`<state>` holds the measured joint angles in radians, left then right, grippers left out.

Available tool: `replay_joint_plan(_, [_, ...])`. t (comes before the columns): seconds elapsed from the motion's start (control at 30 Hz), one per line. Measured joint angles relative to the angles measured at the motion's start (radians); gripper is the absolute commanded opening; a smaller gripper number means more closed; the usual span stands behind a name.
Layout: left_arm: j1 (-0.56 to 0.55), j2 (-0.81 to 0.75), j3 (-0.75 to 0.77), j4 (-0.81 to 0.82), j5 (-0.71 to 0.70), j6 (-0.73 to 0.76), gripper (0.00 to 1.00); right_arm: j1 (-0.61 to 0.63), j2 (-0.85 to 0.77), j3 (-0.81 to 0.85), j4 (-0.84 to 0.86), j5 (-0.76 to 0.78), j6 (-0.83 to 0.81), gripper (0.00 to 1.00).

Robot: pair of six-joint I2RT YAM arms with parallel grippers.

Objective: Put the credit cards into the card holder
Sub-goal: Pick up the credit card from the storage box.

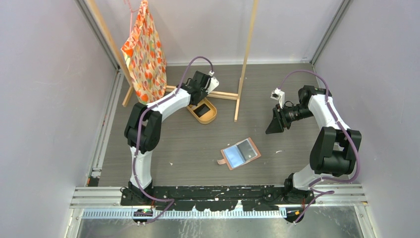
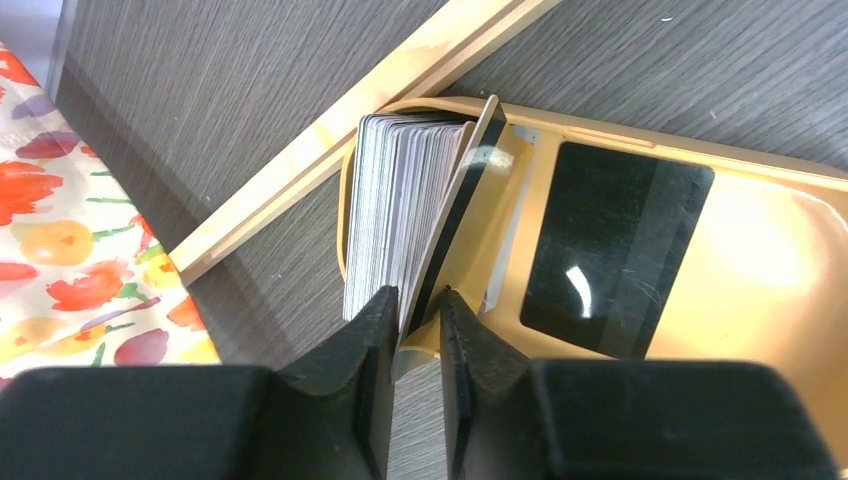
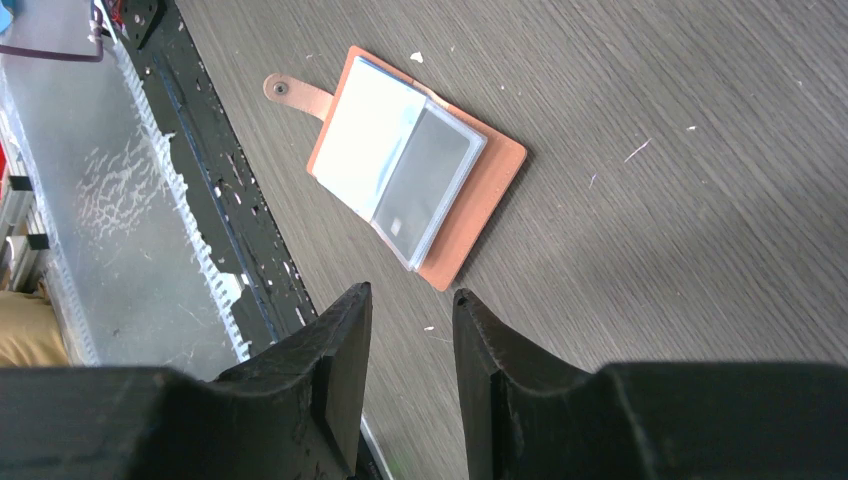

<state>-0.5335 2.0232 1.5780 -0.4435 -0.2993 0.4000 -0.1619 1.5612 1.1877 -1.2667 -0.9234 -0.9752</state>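
Nearest, just right of centre on the counter [image 1: 198, 148], the card holder [image 1: 240, 153] lies open and flat. Its snap tab is flung out to the left and its glossy pockets face up, probably so that a card can slide straight in. To its right and a little farther off, the right claw [image 3: 412, 300] hangs above the bare counter with its jaws partly apart and nothing between them. It looks placed to steady the holder when a card arrives. Farther back and left of centre, the oval tan tray [image 2: 780, 230] holds the credit cards [image 2: 395, 200], which stand on edge in a packed stack at one end, and a black card [image 2: 610, 250] lying flat beside them. The left claw [image 2: 418, 295] stands narrow around one leaning card [image 2: 470, 190] tipped off the stack's side, which gives the fingers room to take it alone. Whether it is firmly pinched I cannot tell. Behind the tray stand a wooden rack [image 1: 245, 54] and a flowered cloth bag [image 1: 144, 54].
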Motion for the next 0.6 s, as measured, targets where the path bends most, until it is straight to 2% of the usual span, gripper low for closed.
replay_joint_plan(0.27, [-0.003, 0.000, 0.000, -0.005, 0.003, 0.000, 0.17, 0.000, 0.004, 0.003, -0.011, -0.003, -0.010, 0.41])
replay_joint_plan(0.6, [-0.003, 0.000, 0.000, -0.011, 0.012, 0.000, 0.23, 0.000, 0.004, 0.004, -0.015, -0.004, -0.015, 0.41])
